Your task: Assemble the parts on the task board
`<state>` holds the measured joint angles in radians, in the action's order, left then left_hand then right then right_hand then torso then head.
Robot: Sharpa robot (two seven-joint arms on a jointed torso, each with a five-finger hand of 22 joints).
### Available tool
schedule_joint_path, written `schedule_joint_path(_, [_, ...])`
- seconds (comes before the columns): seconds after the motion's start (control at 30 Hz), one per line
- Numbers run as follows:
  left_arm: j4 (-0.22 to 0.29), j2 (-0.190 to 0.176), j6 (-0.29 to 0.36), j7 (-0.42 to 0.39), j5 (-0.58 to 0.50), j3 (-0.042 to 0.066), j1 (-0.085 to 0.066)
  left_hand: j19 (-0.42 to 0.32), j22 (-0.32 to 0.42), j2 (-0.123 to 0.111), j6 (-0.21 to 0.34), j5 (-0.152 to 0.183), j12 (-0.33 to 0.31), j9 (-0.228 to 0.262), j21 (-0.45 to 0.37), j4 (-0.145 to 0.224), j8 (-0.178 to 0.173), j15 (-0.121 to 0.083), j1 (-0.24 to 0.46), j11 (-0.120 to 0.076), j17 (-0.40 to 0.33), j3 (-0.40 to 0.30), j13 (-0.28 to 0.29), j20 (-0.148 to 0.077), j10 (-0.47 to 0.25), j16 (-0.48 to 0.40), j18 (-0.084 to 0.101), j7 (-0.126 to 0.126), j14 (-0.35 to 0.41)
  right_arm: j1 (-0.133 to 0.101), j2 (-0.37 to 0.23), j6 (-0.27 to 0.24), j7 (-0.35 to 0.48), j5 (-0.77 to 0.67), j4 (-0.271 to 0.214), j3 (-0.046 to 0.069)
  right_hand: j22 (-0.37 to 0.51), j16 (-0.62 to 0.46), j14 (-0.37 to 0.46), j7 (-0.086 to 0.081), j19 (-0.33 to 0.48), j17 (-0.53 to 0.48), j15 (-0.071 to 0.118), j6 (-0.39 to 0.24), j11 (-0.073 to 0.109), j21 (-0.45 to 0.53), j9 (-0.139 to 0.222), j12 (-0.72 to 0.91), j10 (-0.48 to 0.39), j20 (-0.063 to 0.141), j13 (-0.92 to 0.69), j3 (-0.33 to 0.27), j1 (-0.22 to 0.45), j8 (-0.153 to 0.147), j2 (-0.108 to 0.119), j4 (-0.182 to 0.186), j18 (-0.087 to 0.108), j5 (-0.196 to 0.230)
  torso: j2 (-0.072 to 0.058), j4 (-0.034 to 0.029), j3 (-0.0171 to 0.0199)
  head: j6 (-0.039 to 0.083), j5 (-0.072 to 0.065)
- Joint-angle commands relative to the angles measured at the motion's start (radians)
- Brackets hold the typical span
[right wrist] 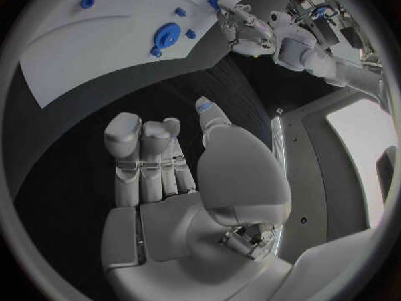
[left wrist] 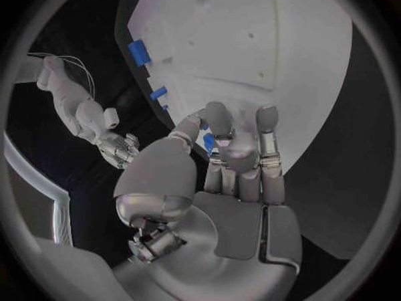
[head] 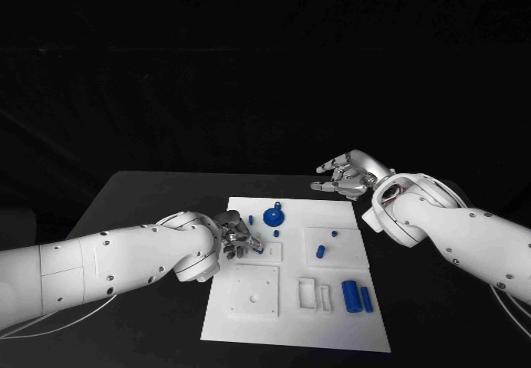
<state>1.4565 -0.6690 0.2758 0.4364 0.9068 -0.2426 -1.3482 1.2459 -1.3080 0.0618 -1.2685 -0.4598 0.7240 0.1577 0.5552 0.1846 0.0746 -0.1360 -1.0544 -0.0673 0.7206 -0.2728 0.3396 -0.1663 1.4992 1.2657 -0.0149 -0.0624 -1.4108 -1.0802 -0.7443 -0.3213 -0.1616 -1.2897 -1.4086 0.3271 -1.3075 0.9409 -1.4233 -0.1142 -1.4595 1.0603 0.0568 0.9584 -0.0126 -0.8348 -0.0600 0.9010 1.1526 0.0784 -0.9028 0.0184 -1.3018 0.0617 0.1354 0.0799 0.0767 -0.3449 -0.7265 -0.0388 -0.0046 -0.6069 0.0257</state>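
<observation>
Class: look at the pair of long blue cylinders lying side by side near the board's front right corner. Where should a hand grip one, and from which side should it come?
Grip the outer blue cylinder at mid-length, pinching across its width, coming straight down from above. It lies flat on the task board close beside its twin, so the board's right-edge side is the freer one. The right hand looks better placed, probably.
</observation>
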Motion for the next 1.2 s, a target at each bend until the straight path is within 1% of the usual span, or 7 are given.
schedule_joint_path(0.03, [0.0,0.002,-0.019,0.013,0.01,-0.001,0.001,0.014,-0.017,0.012,-0.186,-0.003,0.006,0.246,-0.006,0.001,0.005,-0.019,-0.001,-0.043,0.001,-0.008,0.002,-0.007,0.014,0.005,0.015,0.111,0.011,0.0,0.001,0.003,0.01,0.003,0.0,0.001,-0.105,0.002,0.003,-0.001,-0.003,-0.001,0.004,0.004,0.004,0.001,-0.001,0.005,-0.005,0.0,0.001,0.0,-0.001,-0.001,-0.006,-0.003,0.004,-0.004,0.0,0.0,-0.0002,-0.001,-0.001])
schedule_joint_path(0.27, [0.001,0.002,-0.046,0.021,0.01,-0.001,0.001,0.013,-0.018,0.011,-0.187,-0.016,0.007,0.247,-0.009,0.006,0.005,-0.018,0.003,-0.042,0.001,-0.012,0.003,-0.005,0.014,0.006,0.015,0.111,0.013,0.0,0.002,0.004,0.011,0.004,0.001,0.001,-0.105,0.002,0.003,-0.001,-0.003,-0.001,0.004,0.004,0.004,0.001,-0.001,0.005,-0.005,0.0,0.001,0.0,-0.001,-0.001,-0.006,-0.003,0.004,-0.004,0.0,-0.0004,-0.0002,-0.002,-0.002])
schedule_joint_path(0.37, [0.001,0.003,-0.066,0.026,0.01,-0.001,0.001,0.013,-0.018,0.01,-0.189,-0.039,0.01,0.248,-0.01,0.017,0.008,-0.017,0.019,-0.041,0.004,-0.018,0.007,-0.005,0.014,0.009,0.015,0.111,0.013,0.0,0.002,0.004,0.011,0.004,0.001,0.001,-0.105,0.004,0.002,-0.001,-0.004,-0.001,0.004,0.007,0.004,-0.001,-0.001,0.008,-0.004,0.0,0.001,0.001,0.0,-0.001,-0.008,-0.004,0.004,-0.006,0.0,-0.0009,0.0002,-0.002,-0.004])
schedule_joint_path(0.5, [0.001,0.003,-0.088,0.031,0.008,-0.001,0.001,0.012,-0.019,0.014,-0.191,-0.043,0.013,0.249,-0.01,0.011,0.009,-0.017,0.033,-0.04,0.008,-0.018,0.011,-0.003,0.014,0.013,0.015,0.112,0.014,0.0,0.002,0.004,0.011,0.005,0.001,0.001,-0.105,0.004,0.002,-0.001,-0.004,-0.001,0.004,0.005,0.005,-0.001,-0.001,0.007,-0.005,0.0,0.002,0.002,-0.001,-0.001,-0.008,-0.005,0.004,-0.008,0.0,0.0002,0.0007,-0.003,-0.002])
schedule_joint_path(0.83, [0.001,0.008,-0.124,0.038,0.006,-0.001,0.001,0.009,-0.018,0.017,-0.192,-0.036,0.013,0.248,-0.011,0.009,0.009,-0.015,0.042,-0.039,0.008,-0.019,0.014,-0.002,0.014,0.014,0.015,0.113,0.016,0.0,0.004,0.005,0.011,0.005,0.003,0.001,-0.106,0.004,0.002,-0.001,-0.004,-0.001,0.004,0.005,0.004,-0.002,-0.001,0.008,-0.005,0.0,0.002,0.004,0.0,-0.001,-0.009,-0.007,0.004,-0.015,-0.001,0.0004,0.0013,-0.003,-0.002])
schedule_joint_path(0.97, [0.0,0.009,-0.128,0.04,0.005,-0.001,0.001,0.01,-0.018,0.026,-0.193,-0.021,0.013,0.248,-0.011,-0.001,0.01,-0.014,0.048,-0.039,0.007,-0.017,0.016,-0.001,0.014,0.014,0.015,0.113,0.016,0.0,0.004,0.005,0.012,0.006,0.004,0.001,-0.105,0.003,0.003,-0.001,-0.004,-0.001,0.004,0.005,0.005,-0.001,-0.001,0.007,-0.005,0.0,0.002,0.005,0.001,-0.001,-0.009,-0.007,0.004,-0.019,0.0,0.0,0.0012,-0.004,-0.002])
schedule_joint_path(1.2, [-0.002,0.011,-0.132,0.044,0.005,-0.001,0.001,0.01,-0.018,0.035,-0.195,-0.012,0.014,0.248,-0.011,-0.009,0.01,-0.014,0.053,-0.039,0.008,-0.016,0.018,-0.001,0.014,0.015,0.015,0.113,0.016,0.0,0.004,0.004,0.013,0.007,0.004,0.001,-0.105,0.003,0.003,-0.001,-0.004,-0.001,0.004,0.006,0.005,0.0,-0.001,0.007,-0.005,0.001,0.002,0.005,0.002,-0.001,-0.009,-0.008,0.004,-0.025,-0.001,0.0003,0.0006,-0.004,-0.002])
